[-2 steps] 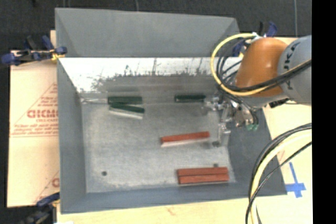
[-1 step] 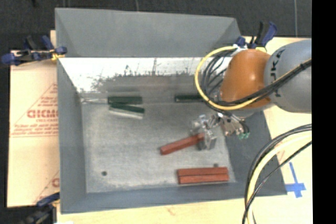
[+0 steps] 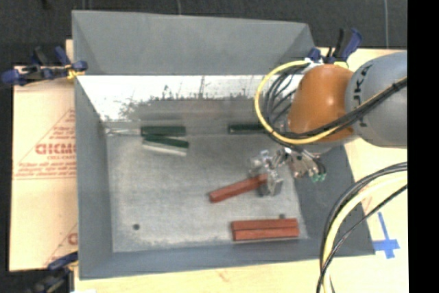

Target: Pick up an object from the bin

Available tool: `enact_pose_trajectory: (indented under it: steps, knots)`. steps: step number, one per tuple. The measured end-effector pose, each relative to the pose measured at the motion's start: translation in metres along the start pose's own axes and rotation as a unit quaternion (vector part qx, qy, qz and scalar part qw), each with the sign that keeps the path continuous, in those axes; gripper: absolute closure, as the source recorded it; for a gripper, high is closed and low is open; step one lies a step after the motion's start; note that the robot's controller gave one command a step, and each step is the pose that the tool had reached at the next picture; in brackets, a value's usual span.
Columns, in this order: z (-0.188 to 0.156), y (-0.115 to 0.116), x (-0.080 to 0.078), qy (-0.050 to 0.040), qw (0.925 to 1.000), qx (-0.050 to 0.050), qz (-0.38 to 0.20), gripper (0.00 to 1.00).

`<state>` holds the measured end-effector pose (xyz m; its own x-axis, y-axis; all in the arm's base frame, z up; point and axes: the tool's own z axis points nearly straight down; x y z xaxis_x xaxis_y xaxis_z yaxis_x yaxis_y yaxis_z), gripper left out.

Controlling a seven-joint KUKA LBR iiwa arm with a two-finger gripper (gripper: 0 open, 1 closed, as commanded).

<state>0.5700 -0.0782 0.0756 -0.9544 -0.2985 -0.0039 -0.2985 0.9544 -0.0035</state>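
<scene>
Foreground is taken by a flat red-brown block (image 3: 266,230), laid lengthwise just beside the near wall of the grey bin (image 3: 92,202), towards its right corner. A small dark speck (image 3: 135,226) is seen well apart from it on the left of the floor.

Just behind the block, a slim red-brown stick (image 3: 232,192) lies slanted across the middle of the floor, its left end lower and nearer, its right end raised towards the back. The tool (image 3: 269,178) is placed right at that right end, low over the floor, with the orange wrist cover (image 3: 317,103) above and behind it. Whether the tool is wide, narrow or closed on the stick cannot be told, as its metal parts and the stick's end overlap there.

The stick is judged to be the piece in hand. It looks rigid and light, like painted wood or plastic, with flat narrow sides that should be gripped firmly. Because it is being met at one end, it may be expected to droop or swing when lifted. A hold nearer its middle, across the short width, would be steadier.

Farther back, a dark green bar (image 3: 163,131) and a pale bar (image 3: 166,145) lie side by side near the rear wall, and a second dark green bar (image 3: 241,127) is partly hidden beneath the arm.
</scene>
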Motion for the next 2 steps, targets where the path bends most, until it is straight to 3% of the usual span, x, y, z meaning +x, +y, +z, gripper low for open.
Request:
enact_pose_trajectory:
  steps: [1,2]
  knots:
    - [-0.051,-0.006,0.004,0.0033,1.0,-0.002,0.007,1.0]
    - [-0.114,-0.007,-0.009,0.0014,1.0,-0.001,-0.008,1.0]
